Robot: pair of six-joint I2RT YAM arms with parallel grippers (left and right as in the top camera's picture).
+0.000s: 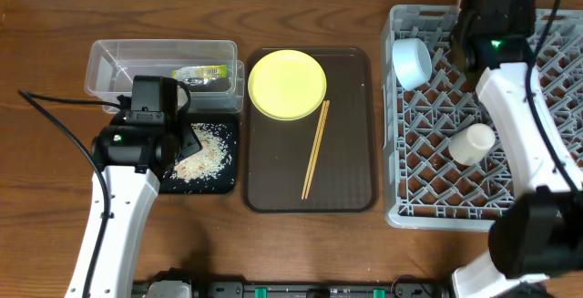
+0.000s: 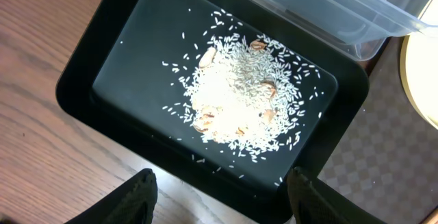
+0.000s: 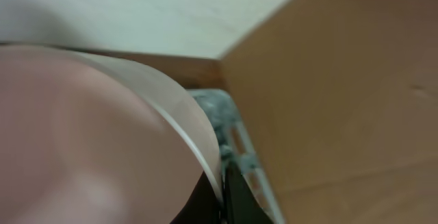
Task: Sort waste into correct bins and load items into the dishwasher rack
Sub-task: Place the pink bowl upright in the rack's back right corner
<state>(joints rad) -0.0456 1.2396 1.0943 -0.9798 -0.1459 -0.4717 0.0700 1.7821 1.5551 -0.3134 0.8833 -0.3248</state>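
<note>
Loose rice (image 1: 205, 157) lies in the black tray (image 1: 230, 178); it also shows in the left wrist view (image 2: 236, 101). My left gripper (image 2: 222, 203) is open and empty above the tray's near edge (image 2: 123, 66). The clear tub (image 1: 109, 61) holds the green-and-yellow wrapper (image 1: 202, 74). The yellow plate (image 1: 287, 83) and chopsticks (image 1: 315, 148) lie on the brown tray. The grey rack (image 1: 455, 218) holds the light blue bowl (image 1: 412, 61) and the white cup (image 1: 472, 143). My right gripper (image 3: 224, 200) is shut on the rim of the pinkish bowl (image 3: 89, 135) over the rack's far edge.
The brown serving tray (image 1: 351, 152) sits between the bins and the rack. The clear tub (image 2: 383, 11) overlaps the black tray's far side. The left arm's cable trails across the wooden table (image 1: 46, 152) on the left.
</note>
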